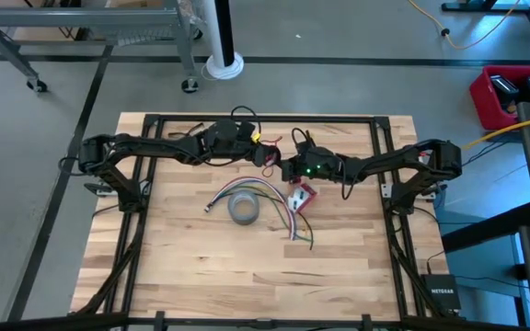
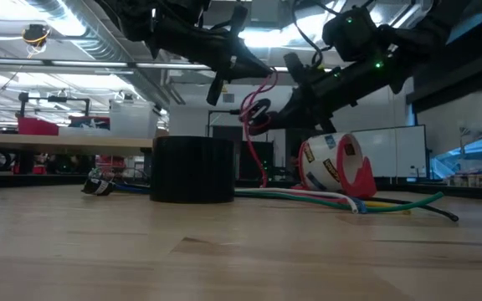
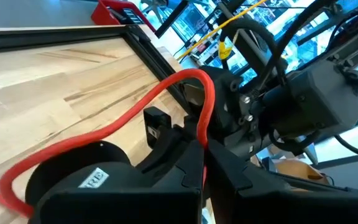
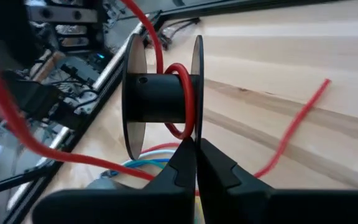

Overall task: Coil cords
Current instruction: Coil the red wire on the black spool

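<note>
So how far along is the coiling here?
Barely begun: one loop of red wire sits on the black spool. In hand: left gripper shut on the wire, right gripper shut on a spool flange. Left: the wire's trailing length, and the loose cords on the table.

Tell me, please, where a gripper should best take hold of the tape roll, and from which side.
Grip the ring wall of the tape roll, with one finger in its centre hole and one outside, coming straight down from above. The roll lies flat on the table with its hole facing up, so the wall probably offers the firmest hold. Choose the part of the wall away from the coloured wires.
</note>
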Available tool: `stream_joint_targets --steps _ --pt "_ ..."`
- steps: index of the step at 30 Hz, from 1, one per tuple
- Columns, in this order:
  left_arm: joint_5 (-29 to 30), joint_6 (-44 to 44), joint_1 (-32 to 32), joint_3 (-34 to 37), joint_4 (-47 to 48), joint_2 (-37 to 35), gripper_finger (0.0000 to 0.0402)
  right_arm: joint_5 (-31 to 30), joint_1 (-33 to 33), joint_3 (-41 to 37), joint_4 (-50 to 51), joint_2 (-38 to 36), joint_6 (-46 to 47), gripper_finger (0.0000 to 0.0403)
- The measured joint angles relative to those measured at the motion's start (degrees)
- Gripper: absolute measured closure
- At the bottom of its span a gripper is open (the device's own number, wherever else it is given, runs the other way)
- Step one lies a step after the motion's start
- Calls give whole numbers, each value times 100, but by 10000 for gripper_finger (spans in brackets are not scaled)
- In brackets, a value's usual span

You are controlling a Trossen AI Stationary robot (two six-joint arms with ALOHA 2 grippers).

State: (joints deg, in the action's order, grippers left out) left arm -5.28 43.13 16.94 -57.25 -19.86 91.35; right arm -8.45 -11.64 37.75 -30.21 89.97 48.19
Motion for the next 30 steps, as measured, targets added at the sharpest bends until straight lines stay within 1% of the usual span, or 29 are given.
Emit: stream_joint_targets --steps 6,10,23,30 --pt "139 139 37 0 -6 7 401 50 0 5 -31 -2 5 398" --pt "136 294 -79 -4 -49 125 401 28 0 5 -180 -2 108 398" --pt "125 486 -516 -3 -48 240 401 -499 0 7 -290 -2 157 398" --pt "125 490 -631 -2 386 240 401 -507 0 7 -377 -2 282 398"
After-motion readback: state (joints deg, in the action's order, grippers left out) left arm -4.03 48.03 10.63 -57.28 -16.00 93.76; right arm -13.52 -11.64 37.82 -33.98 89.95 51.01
